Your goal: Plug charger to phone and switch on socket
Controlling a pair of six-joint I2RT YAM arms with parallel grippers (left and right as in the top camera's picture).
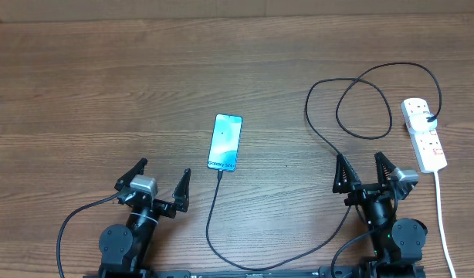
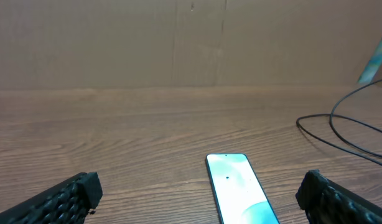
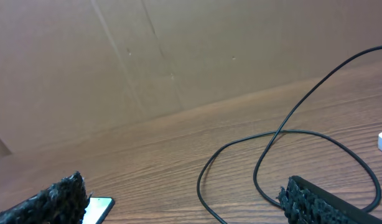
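Observation:
The phone (image 1: pixel 225 143) lies screen-up in the middle of the table, its blue screen lit. The thin black charger cable (image 1: pixel 353 116) loops at the right, runs from a white plug in the white socket strip (image 1: pixel 424 133) down round the front, and its tip meets the phone's near short edge. My left gripper (image 1: pixel 160 182) is open and empty, near the front edge, left of the phone (image 2: pixel 239 188). My right gripper (image 1: pixel 363 171) is open and empty, just left of the socket strip, with the cable (image 3: pixel 265 155) in front of it.
The socket's white cord (image 1: pixel 441 216) runs down the right side to the table's front edge. A brown cardboard wall (image 2: pixel 178 43) stands behind the wooden table. A corner of the phone (image 3: pixel 97 208) shows at the lower left of the right wrist view.

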